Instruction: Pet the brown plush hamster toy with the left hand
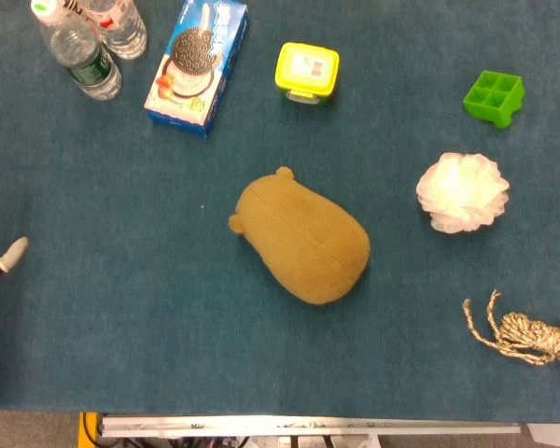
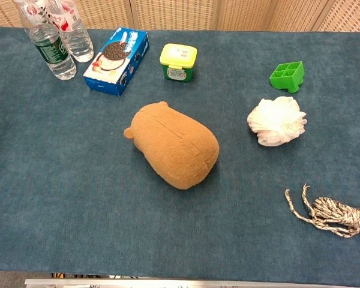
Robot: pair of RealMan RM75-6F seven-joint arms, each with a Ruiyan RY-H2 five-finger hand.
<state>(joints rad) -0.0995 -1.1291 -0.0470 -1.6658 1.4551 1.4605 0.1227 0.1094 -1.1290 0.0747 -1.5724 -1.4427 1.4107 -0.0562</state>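
Observation:
The brown plush hamster (image 1: 303, 238) lies on its belly in the middle of the blue cloth-covered table (image 1: 121, 308), small ears toward the far left; it also shows in the chest view as the hamster (image 2: 174, 144). Only one pale fingertip of my left hand (image 1: 7, 256) pokes in at the left edge of the head view, well to the left of the toy and not touching it. The remainder of that hand is out of frame, so I cannot tell how its fingers lie. The chest view shows no hand. My right hand appears in neither view.
Two water bottles (image 1: 84, 42) and a cookie box (image 1: 196, 61) stand at the far left. A yellow-lidded tub (image 1: 307, 71), a green tray (image 1: 494, 97), a white bath puff (image 1: 463, 192) and a coil of rope (image 1: 527, 334) lie farther right.

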